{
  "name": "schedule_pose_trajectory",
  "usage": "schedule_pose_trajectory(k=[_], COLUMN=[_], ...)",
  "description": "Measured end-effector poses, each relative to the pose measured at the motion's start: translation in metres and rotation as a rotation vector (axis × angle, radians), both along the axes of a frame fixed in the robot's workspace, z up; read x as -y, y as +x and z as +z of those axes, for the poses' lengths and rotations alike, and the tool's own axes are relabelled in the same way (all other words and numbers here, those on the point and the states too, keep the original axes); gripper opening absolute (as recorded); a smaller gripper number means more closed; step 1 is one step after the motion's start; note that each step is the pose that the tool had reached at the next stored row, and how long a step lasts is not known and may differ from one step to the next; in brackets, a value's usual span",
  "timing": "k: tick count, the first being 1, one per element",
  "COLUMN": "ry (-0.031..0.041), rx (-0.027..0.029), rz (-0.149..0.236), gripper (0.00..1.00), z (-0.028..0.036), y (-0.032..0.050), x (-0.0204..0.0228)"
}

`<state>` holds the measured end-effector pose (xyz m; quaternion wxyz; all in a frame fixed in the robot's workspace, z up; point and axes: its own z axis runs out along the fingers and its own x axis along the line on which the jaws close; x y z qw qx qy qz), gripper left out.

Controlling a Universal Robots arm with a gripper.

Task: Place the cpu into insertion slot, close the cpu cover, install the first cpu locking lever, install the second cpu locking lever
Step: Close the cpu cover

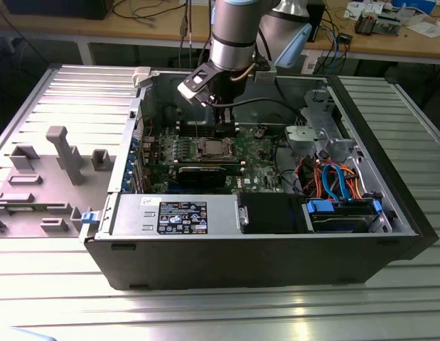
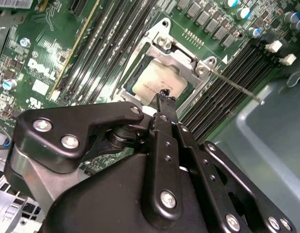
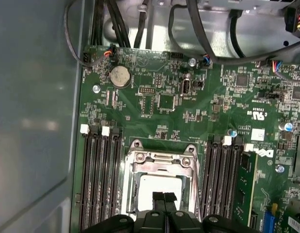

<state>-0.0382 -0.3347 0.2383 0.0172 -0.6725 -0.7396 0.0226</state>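
A: Reaching straight down into the open computer case, the arm stands nearly upright over the green motherboard.

B: And the insertion slot?

A: Right below the gripper, between the memory slots. The cpu cover lies flat on it, and the cpu sits inside, pale top showing through the cut-out.

B: Fingers?

A: Pressed together, nothing pinched, tips right over the cpu's edge; whether they touch it, I can't tell.
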Motion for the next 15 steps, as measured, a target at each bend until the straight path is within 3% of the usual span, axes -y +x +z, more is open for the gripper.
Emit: schedule_pose_trajectory(k=[8, 15], ry=[0.0000, 0.0001], rx=[0.0000, 0.0000], rz=[0.000, 0.003], gripper=[0.11, 0.11], z=[-0.0074, -0.0151], y=[-0.0124, -0.0164], x=[0.0006, 0.0015])
